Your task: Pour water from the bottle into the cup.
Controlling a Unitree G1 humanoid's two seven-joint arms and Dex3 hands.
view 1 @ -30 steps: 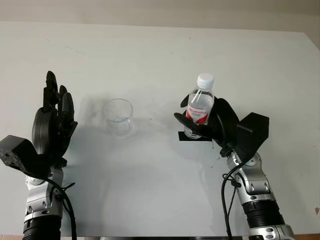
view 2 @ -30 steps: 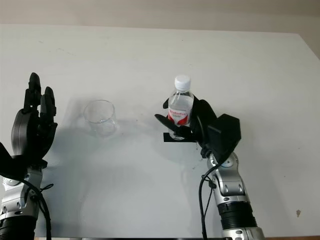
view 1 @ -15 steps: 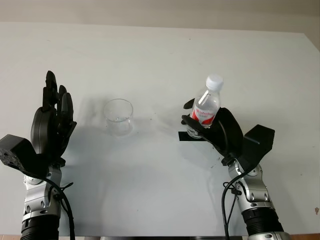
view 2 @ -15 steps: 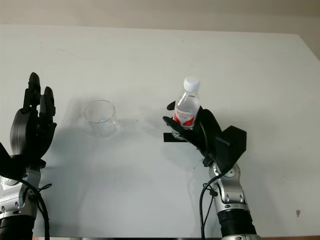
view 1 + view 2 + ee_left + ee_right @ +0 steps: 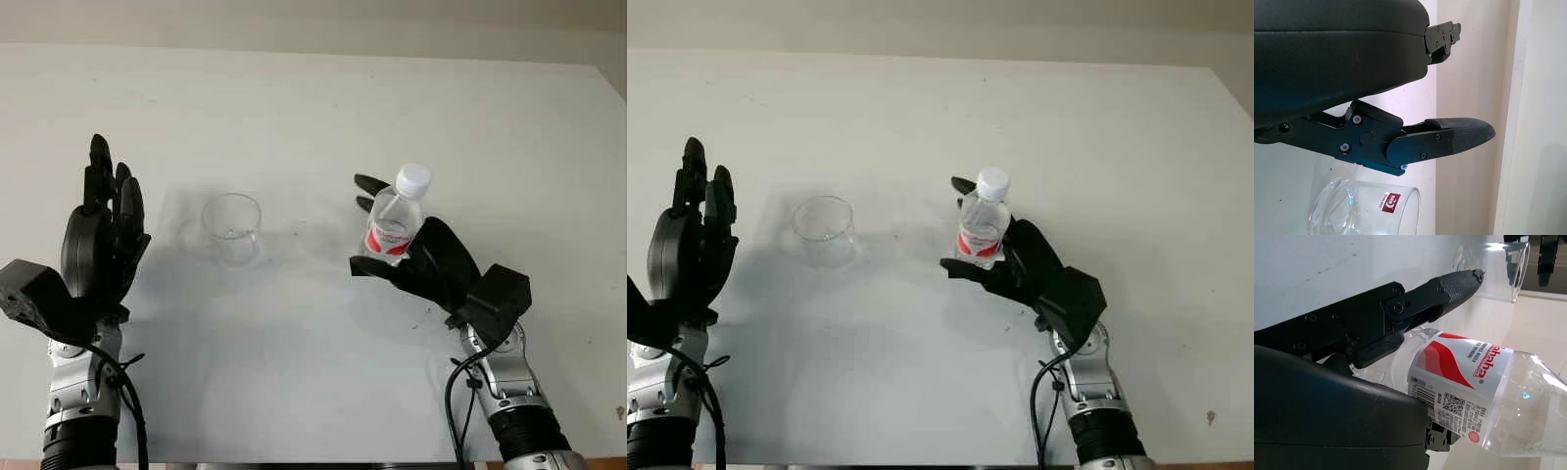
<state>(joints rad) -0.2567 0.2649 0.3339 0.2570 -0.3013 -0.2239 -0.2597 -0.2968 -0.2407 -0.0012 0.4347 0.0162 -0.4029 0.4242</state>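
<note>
The right hand (image 5: 423, 262) is opening around the bottle (image 5: 394, 223), well to the right of the cup (image 5: 232, 228). Its wrist view shows the label's barcode. The open left hand (image 5: 101, 240) waits left of the cup.

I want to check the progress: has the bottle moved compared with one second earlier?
Yes. The right hand has shifted the bottle beside its black mark, drawing it nearer the robot; its cap sits lower against the unmoved cup.
</note>
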